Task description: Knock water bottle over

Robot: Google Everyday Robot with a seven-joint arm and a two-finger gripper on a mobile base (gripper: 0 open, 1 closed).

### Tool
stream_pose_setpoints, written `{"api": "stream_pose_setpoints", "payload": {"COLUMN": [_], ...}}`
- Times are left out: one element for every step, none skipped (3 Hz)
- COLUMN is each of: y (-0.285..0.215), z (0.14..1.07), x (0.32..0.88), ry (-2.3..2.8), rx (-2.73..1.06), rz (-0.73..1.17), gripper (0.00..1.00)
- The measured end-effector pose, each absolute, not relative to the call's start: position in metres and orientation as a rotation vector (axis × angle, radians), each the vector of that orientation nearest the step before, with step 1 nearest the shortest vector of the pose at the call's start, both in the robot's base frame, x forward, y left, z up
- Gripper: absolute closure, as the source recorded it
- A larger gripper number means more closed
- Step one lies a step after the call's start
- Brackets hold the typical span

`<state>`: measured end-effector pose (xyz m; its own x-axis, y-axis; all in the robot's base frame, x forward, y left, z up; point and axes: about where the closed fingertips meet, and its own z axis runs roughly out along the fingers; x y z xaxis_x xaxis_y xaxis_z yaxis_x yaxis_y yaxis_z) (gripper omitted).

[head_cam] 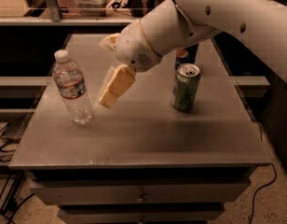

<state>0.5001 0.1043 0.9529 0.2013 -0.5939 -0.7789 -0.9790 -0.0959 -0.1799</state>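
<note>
Clear ribbed plastic water bottle [72,88] stands upright, untouched.
Cream two-finger gripper [106,101], open and empty, hovers just beside it.

A smooth white arm [227,17] with 2 dark round holes ends in a cream-yellow gripper [109,96] above the counter [148,134].

Gripper [109,95] hangs mid-worktop — open strip toward water bottle [72,90] near left edge; green can [185,87] stands rightward.
</note>
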Motion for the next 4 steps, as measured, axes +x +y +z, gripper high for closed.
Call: {"api": "stream_pose_setpoints", "payload": {"y": [0.136, 0.162, 0.179, 0.189], "z": [0.951, 0.945, 0.941, 0.937], "x": [0.500, 0.496, 0.491, 0.488], "ry": [1.440, 1.408, 1.387, 1.378], "rx": [-1.790, -1.813, -1.831, -1.837], "rz": [0.717, 0.760, 0.796, 0.820], "gripper": [0.00, 0.03, 0.19, 0.43]}}
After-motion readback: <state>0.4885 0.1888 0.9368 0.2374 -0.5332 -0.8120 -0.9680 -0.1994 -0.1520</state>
